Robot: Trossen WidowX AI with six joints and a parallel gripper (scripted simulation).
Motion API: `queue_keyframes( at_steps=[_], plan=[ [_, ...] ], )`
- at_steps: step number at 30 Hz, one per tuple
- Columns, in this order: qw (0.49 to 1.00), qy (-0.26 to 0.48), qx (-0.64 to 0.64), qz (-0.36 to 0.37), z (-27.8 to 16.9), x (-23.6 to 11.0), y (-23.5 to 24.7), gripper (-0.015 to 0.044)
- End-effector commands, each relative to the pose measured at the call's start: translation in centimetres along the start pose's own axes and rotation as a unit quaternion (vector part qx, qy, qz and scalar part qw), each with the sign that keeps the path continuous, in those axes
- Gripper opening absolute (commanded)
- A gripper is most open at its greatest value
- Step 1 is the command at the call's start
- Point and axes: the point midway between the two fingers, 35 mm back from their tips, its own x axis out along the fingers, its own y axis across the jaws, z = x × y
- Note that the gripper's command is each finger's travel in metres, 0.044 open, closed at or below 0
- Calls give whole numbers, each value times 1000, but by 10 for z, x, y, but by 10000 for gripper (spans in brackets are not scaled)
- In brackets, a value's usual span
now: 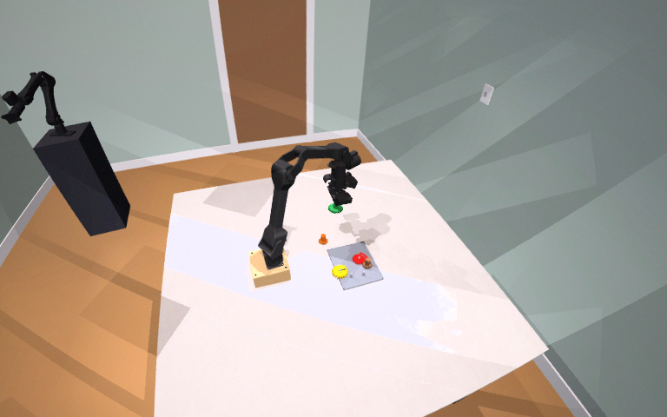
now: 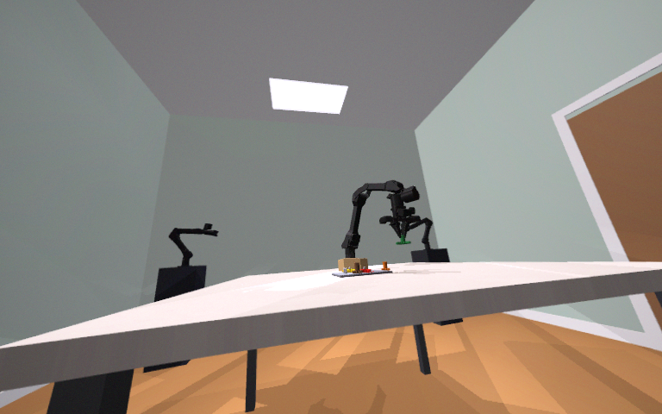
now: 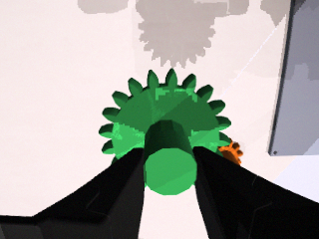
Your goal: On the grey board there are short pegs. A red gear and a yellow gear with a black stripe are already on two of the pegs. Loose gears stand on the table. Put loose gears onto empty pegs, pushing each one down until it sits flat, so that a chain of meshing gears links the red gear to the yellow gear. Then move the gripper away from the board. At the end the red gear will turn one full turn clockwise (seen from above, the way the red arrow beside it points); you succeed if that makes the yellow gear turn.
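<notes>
My gripper (image 1: pixel 336 202) (image 2: pixel 402 235) (image 3: pixel 167 157) is shut on the handle of the green gear (image 1: pixel 335 208) (image 2: pixel 402 241) (image 3: pixel 166 107) and holds it well above the table, behind the board in the top view. The grey board (image 1: pixel 349 284) (image 3: pixel 299 119) carries the red gear (image 1: pixel 357 256) and the yellow gear (image 1: pixel 339 271). A brown gear (image 1: pixel 367 263) with a tall handle is on the board right beside the red gear. Two bare pegs (image 1: pixel 351 275) (image 1: pixel 363 274) show near the yellow gear. A small orange gear (image 1: pixel 322 240) (image 2: pixel 384 266) (image 3: pixel 232 152) stands on the table, off the board.
The arm's wooden base block (image 1: pixel 271 276) (image 2: pixel 352 264) is on the table (image 1: pixel 235 334) (image 2: pixel 302 297), left of the board in the top view. Other arms stand on dark pedestals (image 1: pixel 86 182) (image 2: pixel 180 283) away from the table.
</notes>
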Motion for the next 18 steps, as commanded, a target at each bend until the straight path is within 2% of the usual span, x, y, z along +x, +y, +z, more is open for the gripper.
queue_keyframes(
  at_steps=[1, 8, 18],
  plan=[
    [1000, -5, -2, 3, 0, -13, 0, 0],
    [1000, -4, -2, 2, -3, -29, -2, 0],
    [1000, -6, -2, 1, 7, -24, -20, 0]
  ],
)
